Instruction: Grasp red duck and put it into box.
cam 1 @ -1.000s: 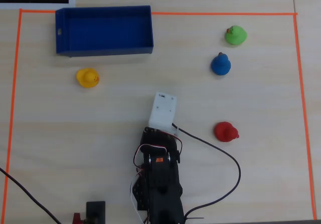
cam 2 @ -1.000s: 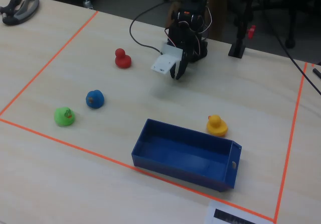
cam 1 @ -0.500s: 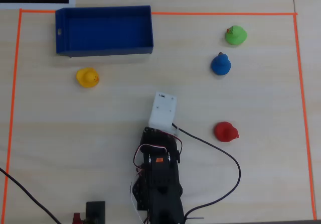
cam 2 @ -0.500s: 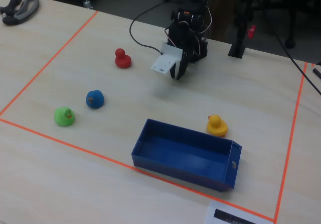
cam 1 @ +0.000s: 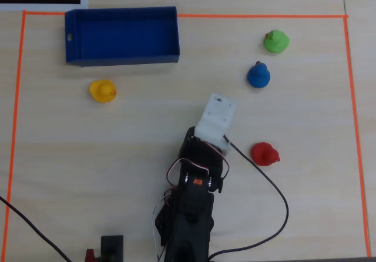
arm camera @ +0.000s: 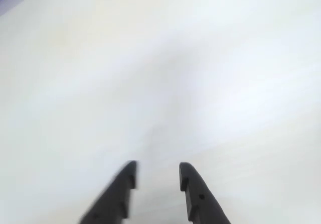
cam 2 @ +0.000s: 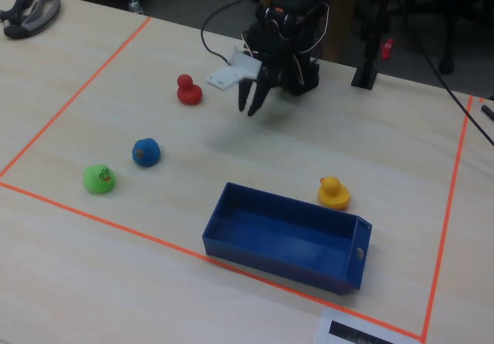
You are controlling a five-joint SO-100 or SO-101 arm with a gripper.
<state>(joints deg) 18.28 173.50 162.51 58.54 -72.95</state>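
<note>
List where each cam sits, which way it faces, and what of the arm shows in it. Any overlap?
Overhead view: above the table, looking straight down; arm enters from the bottom edge, its white wrist block hides the claw; red duck to its right.
Wrist view: on the arm, looking past the open claw at blurred bare table.
Fixed view: opposite the arm, looking down obliquely at it; claw hangs open, empty.
Shared: overhead and fixed views both show the box, empty, and four ducks.

Overhead view: duck [cam 1: 265, 154] right of arm [cam 1: 197, 191], well apart from box [cam 1: 121, 58].
</note>
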